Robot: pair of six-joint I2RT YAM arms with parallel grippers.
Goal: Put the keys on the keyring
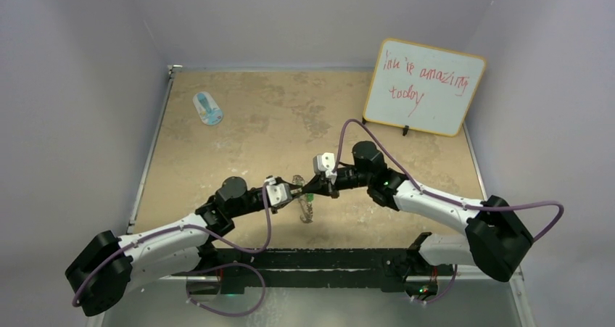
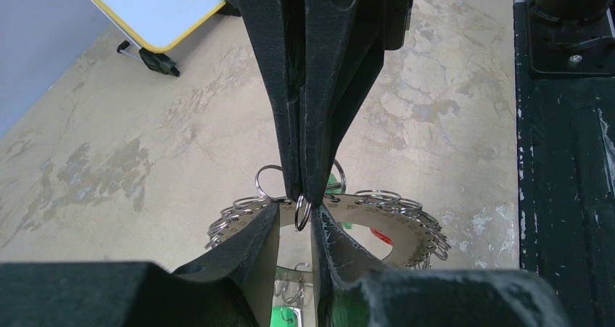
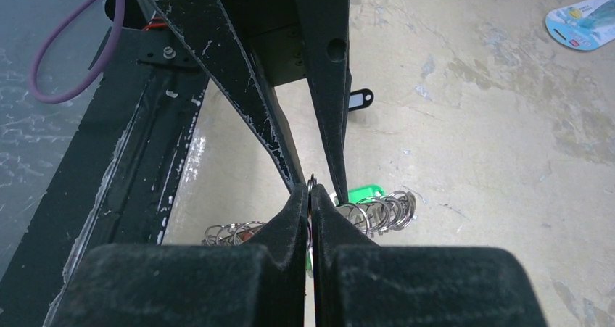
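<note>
Tabletop (image 1: 239,146) of mottled tan carries a blue-and-white oval object (image 1: 208,109) at its far left, well apart from the arms. The left gripper (image 1: 296,193) reaches in toward the middle, its fingers (image 2: 246,251) set narrow, with the keyring (image 2: 395,224) just beyond their tips. Whether they clamp its rim cannot be told. The keyring sits between the two grippers near the table's front edge and looks tilted in the overhead view, wire loops bunched around its rim. A green tag (image 3: 365,192) shows just beside those loops and a red tag (image 2: 381,235) lies against the ring's face. A black tag (image 3: 359,98) lies on the table behind the left fingers. The right gripper (image 3: 309,191) meets the left one tip to tip, its fingers pressed together on a single wire loop (image 2: 302,212). A whiteboard (image 1: 424,86) with red writing leans at the far right.
</note>
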